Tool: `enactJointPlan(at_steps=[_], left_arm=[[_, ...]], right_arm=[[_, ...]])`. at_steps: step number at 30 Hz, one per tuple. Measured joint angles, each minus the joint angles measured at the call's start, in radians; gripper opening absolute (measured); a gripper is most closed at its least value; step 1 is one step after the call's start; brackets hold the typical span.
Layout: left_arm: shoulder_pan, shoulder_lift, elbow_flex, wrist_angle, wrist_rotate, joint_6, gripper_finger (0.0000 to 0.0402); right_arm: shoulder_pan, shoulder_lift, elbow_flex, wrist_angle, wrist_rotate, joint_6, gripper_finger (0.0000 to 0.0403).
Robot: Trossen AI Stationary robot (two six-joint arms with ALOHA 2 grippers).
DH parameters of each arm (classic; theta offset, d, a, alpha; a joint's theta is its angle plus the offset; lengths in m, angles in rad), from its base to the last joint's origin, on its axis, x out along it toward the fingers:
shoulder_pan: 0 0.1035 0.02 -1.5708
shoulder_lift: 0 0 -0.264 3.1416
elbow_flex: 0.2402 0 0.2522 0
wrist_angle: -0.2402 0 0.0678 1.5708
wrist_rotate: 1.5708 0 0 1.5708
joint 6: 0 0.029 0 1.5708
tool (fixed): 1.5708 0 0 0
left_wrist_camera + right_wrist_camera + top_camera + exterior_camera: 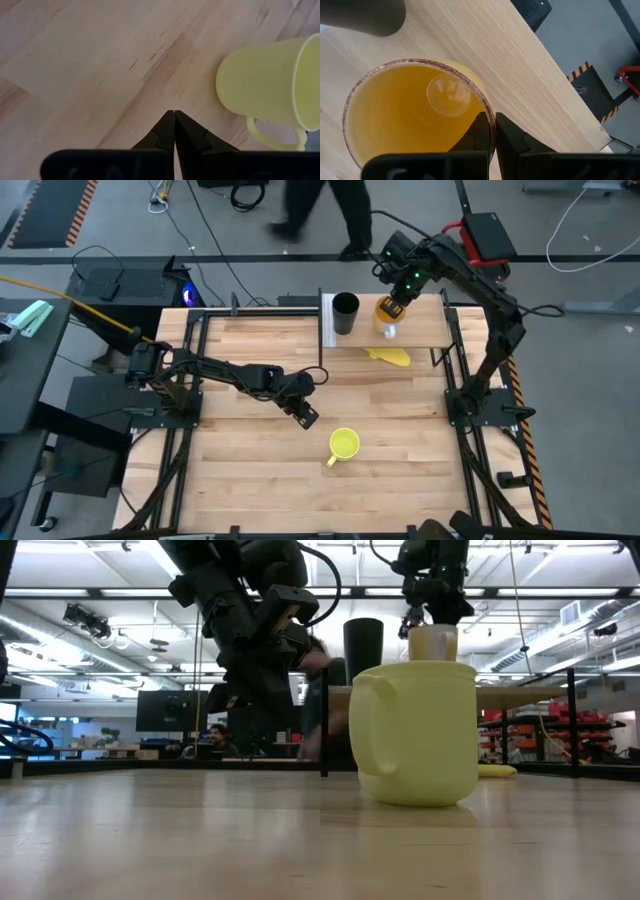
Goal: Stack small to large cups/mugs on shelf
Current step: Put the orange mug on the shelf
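Your left gripper [307, 416] hung shut, empty, just beside yellow mug [343, 445] on counter [400, 480]; right gripper [390, 314] pinched orange mug [386, 311] rim, on shelf [425, 330].

Overhead and table-level cameras share the yellow mug [344, 444].

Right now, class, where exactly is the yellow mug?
In the high view, the yellow mug stands upright on the table, nearer the front edge, just right of the shut left gripper and well away from the shelf.
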State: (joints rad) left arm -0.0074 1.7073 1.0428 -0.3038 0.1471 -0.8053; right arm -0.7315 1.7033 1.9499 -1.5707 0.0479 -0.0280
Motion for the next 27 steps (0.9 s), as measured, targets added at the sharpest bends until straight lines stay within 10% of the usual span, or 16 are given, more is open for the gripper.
enactJointPlan(at_steps=[27], left_arm=[[-0.001, 0.000, 0.000, 0.000, 0.000, 0.002, 0.0024]], right_arm=[[-0.006, 0.034, 0.000, 0.000, 0.003, 0.011, 0.0021]])
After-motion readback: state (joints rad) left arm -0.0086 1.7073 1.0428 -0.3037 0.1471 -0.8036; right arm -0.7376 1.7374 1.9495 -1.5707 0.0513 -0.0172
